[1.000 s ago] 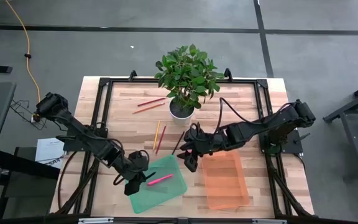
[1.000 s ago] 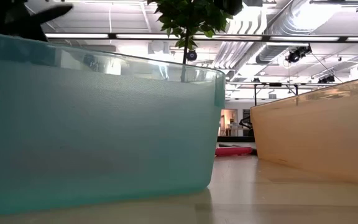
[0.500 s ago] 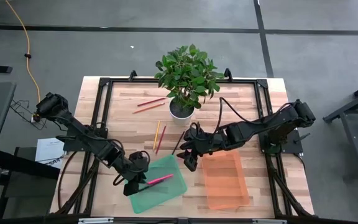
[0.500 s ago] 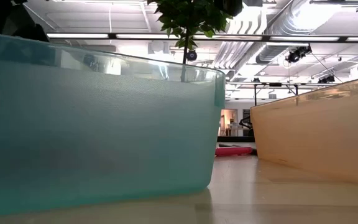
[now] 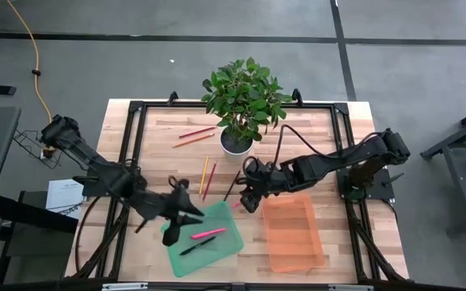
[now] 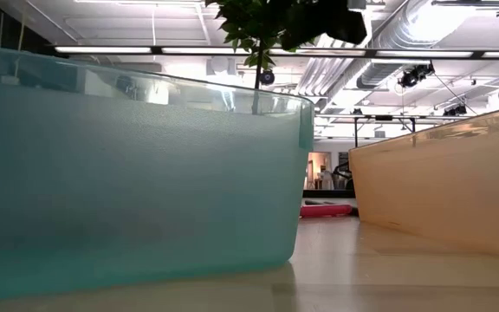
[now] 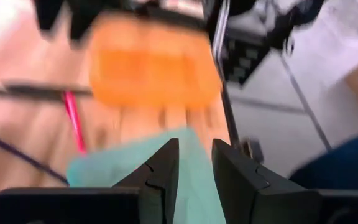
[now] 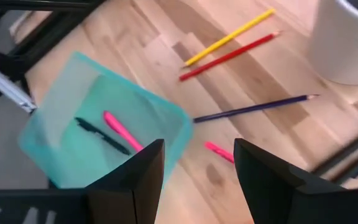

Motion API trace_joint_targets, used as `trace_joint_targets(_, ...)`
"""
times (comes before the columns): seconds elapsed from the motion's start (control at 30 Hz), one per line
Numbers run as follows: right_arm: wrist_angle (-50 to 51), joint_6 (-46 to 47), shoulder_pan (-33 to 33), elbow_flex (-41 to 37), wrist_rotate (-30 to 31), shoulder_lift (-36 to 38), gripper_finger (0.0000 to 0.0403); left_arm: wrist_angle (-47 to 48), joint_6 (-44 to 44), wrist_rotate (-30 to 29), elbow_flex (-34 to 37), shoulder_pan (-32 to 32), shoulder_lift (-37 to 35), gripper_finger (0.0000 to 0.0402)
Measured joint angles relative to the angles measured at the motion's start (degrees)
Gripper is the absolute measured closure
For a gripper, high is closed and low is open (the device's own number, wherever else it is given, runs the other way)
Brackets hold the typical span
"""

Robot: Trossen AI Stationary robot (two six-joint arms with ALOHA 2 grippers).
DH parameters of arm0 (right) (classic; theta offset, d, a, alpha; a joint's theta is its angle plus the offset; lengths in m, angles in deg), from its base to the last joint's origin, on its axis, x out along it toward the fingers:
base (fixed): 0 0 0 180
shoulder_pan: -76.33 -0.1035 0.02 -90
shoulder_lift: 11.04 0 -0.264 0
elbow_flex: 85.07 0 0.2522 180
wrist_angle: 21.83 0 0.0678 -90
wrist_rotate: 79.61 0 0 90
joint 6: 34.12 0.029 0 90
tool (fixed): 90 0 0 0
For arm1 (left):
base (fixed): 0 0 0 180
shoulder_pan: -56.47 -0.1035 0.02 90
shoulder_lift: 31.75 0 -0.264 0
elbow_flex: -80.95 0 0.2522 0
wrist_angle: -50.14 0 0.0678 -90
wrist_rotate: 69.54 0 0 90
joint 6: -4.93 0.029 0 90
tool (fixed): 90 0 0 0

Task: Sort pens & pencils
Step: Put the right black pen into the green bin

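1. Two pens, a pink pen [image 5: 208,234] and a black pen [image 5: 194,246], already lie in the green tray [image 5: 231,238] at lower centre of the high view.
2. Another pink pen [image 8: 219,151] lies on the tabletop [image 5: 322,133] between the green tray and the orange tray [image 5: 293,257], which looks empty.
3. Left to sort, I'd judge: the pencils [image 5: 207,176] mid-frame and two more [image 5: 194,136] left of the plant [image 5: 244,101].
4. The left hand [image 7: 194,163] hovers at the green tray's upper-left corner, fingers narrowly apart, holding nothing.
5. The right hand [image 8: 196,163] hangs over the loose pink pen, half open, empty.

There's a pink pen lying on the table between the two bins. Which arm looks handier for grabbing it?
The right. Its hand hovers open close by the loose pink pen beside the green bin, while the left hand sits over the bin's far edge.
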Motion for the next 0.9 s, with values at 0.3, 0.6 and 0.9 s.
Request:
trace_joint_targets(0.3,6.3,1.9,3.6,0.0,2.0,0.0,0.0219,8.5,4.3,-8.3,-2.9,0.1,-8.7,0.0316)
trace_joint_targets(0.6,8.4,3.0,5.1,-0.1,3.2,2.5,0.0219,15.5,4.8,-10.3,-3.5,0.2,-13.1,0.0316)
trace_joint_targets(0.9,0.2,-4.0,4.5,0.0,9.3,18.2,0.0219,17.2,6.1,-11.1,-3.4,0.1,-13.8,0.0316)
